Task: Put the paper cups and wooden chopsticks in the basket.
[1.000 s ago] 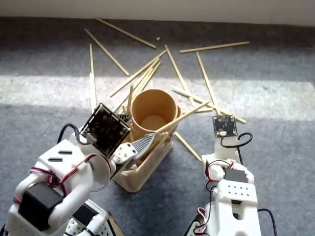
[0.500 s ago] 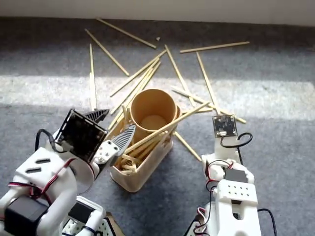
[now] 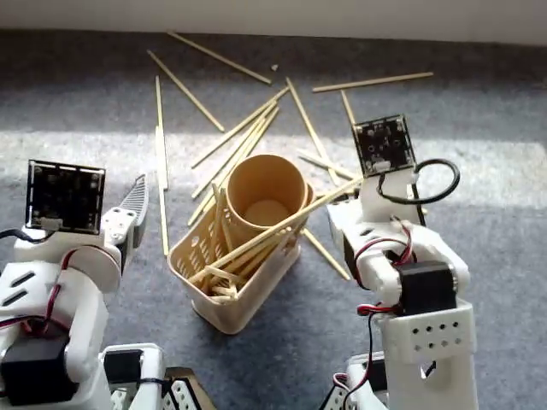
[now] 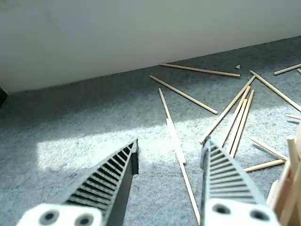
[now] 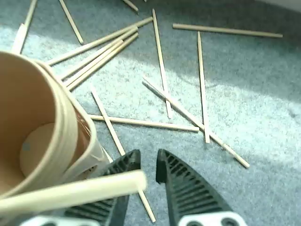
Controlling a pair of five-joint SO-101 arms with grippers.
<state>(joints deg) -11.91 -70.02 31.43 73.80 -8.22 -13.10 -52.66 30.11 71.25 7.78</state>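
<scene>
Stacked paper cups stand in the cream basket, along with several wooden chopsticks. One long chopstick leans across the basket rim, its end close in front of my right gripper. That gripper hangs just right of the basket, fingers almost together with nothing between them. My left gripper stands open left of the basket, above a chopstick on the carpet. In the high view the left gripper is clear of the basket. Many loose chopsticks lie on the carpet beyond.
Grey carpet covers the floor, with a sunlit band across the middle. A white wall runs along the far edge. The right arm stands tall beside the basket.
My left gripper drew back to the left. The right arm rose and swung forward toward the basket.
</scene>
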